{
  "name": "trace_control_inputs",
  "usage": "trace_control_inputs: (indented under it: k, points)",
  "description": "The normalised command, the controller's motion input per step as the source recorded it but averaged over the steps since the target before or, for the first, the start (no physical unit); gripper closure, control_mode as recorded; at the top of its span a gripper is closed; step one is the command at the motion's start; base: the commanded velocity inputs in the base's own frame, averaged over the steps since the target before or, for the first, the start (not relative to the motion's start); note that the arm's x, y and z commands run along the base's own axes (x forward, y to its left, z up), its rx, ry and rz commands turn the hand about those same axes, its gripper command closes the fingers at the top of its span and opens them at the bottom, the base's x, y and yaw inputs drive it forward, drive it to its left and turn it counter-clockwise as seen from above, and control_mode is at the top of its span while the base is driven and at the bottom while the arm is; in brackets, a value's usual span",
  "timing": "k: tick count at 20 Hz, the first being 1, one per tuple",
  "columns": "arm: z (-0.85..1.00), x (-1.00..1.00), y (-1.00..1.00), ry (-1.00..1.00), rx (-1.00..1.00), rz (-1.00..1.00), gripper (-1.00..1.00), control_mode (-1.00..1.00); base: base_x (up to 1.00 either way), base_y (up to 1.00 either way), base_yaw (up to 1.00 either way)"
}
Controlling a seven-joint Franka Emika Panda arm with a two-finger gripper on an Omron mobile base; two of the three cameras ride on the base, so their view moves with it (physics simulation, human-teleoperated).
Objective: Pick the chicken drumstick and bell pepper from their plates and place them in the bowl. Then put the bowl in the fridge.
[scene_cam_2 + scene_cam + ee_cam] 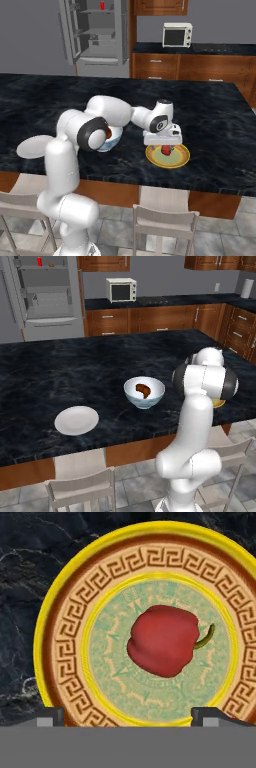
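The gripper hangs directly over the yellow-rimmed plate with its jaws spread wide, grasping nothing. The red bell pepper lies in the middle of that plate, green stem out to one side, beyond the two fingertips — not touched. The dark brown chicken drumstick sits inside the blue-patterned bowl on the black marble counter. The plain white plate rests near the counter's front edge, apart from the bowl. Behind, the grey fridge stands with its door open.

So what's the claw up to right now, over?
Claw open above bell pepper on yellow plate. Drumstick already in bowl. Nothing blocking.
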Motion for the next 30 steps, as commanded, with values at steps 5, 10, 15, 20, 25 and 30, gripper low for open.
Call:
trace_control_inputs:
  k: [5, 10, 15, 20, 25, 30]
  points:
    - [-0.06, 0.32, -0.13, 0.0, -0.01, -0.11, -1.0, -1.0, 0.0, 0.0, 0.0]
    - [-0.15, 0.3, -0.12, 0.0, 0.0, -0.11, -1.0, -1.0, 0.0, 0.0, 0.0]
    - [-0.23, 0.19, -0.06, 0.0, 0.0, -0.09, -1.0, -1.0, 0.0, 0.0, 0.0]
    - [-0.15, 0.04, -0.07, 0.0, 0.0, -0.06, -1.0, -1.0, 0.0, 0.0, 0.0]
    - [-0.16, -0.03, -0.01, 0.0, 0.0, -0.05, -1.0, -1.0, 0.0, 0.0, 0.0]
    - [-0.11, -0.06, 0.03, 0.0, 0.0, -0.03, -1.0, -1.0, 0.0, 0.0, 0.0]
